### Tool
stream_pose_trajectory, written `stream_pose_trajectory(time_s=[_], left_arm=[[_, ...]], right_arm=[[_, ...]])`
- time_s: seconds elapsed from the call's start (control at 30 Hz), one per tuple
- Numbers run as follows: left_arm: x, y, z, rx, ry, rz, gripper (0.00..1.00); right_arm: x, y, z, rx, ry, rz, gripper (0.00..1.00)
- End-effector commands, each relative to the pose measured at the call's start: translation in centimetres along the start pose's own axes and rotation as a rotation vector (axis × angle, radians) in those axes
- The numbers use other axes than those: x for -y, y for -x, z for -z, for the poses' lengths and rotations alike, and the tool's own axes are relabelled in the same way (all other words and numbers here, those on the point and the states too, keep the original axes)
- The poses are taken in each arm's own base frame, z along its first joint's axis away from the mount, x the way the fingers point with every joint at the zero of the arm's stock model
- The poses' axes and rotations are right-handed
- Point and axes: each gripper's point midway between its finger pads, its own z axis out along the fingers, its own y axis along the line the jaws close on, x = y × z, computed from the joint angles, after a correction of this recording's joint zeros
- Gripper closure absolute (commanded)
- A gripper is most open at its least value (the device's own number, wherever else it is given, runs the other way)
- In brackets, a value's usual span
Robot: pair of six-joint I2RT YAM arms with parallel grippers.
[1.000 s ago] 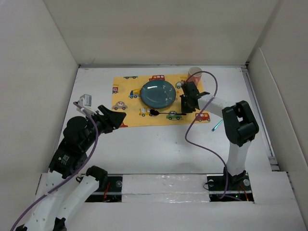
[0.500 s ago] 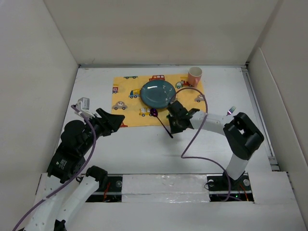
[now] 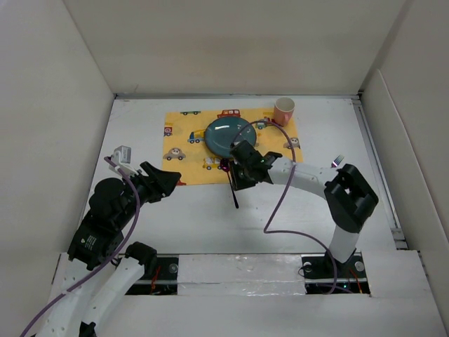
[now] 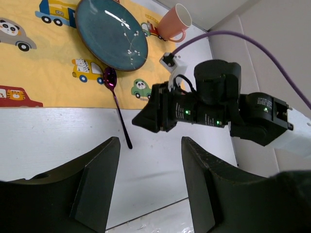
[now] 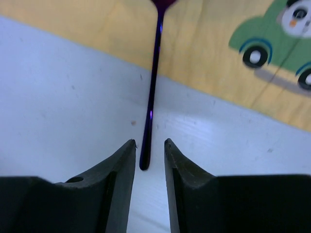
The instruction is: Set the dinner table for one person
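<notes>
Purple metal spoon (image 3: 231, 184) lies at the centre of the overhead view, its bowl on the yellow mat (image 3: 184, 140) just below the blue plate (image 3: 230, 135). Its handle runs onto the white worktop (image 3: 210, 225), which fills the middle of the frame. The right jaws stand narrowly parted either side of the handle's tip, not clamping it. The left jaws stand half open and empty at lower left. The risk, as I judge it: pulling away crooked could snag that tip and swing the spoon askew, or skid its bowl against the plate.
</notes>
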Motion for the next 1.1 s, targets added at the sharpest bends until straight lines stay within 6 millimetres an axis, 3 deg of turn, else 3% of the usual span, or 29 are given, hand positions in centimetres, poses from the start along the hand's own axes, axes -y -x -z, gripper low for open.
stream_pose_trajectory(time_s=[0.0, 0.17, 0.47, 0.5, 0.67, 0.77, 0.8, 0.9, 1.03, 1.07], left_arm=[[0.4, 0.8, 0.0, 0.031, -0.010, -0.005, 0.50], [0.2, 1.1, 0.1, 0.044, 0.003, -0.003, 0.50], [-0.4, 0.9, -0.1, 0.049, 0.024, 0.012, 0.50], [-0.4, 0.9, -0.2, 0.048, 0.025, 0.012, 0.50], [-0.2, 1.4, -0.3, 0.060, 0.026, 0.006, 0.50], [-0.2, 1.5, -0.3, 0.064, 0.031, 0.003, 0.50], [-0.3, 1.4, -0.4, 0.061, 0.034, 0.000, 0.50], [-0.3, 1.5, -0.5, 0.060, 0.034, 0.000, 0.50], [-0.3, 1.4, -0.6, 0.056, 0.038, 0.000, 0.50], [-0.3, 1.4, -0.7, 0.056, 0.038, -0.001, 0.50]], right_arm=[[-0.4, 3.0, -0.8, 0.061, -0.034, 0.010, 0.64], [-0.1, 3.1, -3.4, 0.056, -0.100, 0.034, 0.63], [0.2, 1.9, -5.1, 0.030, -0.187, 0.073, 0.73], [1.1, 1.6, -5.7, 0.024, -0.230, 0.079, 0.73], [1.6, 0.5, -6.8, 0.001, -0.293, 0.088, 0.77], [1.4, -0.5, -7.1, -0.023, -0.259, 0.084, 0.98], [1.1, -0.8, -7.1, -0.030, -0.233, 0.081, 1.00], [0.3, -1.2, -5.7, -0.014, -0.162, 0.069, 1.00], [-1.1, 0.3, -1.0, 0.079, -0.089, 0.054, 1.00], [-1.8, 1.8, 1.5, 0.141, -0.056, 0.042, 1.00]])
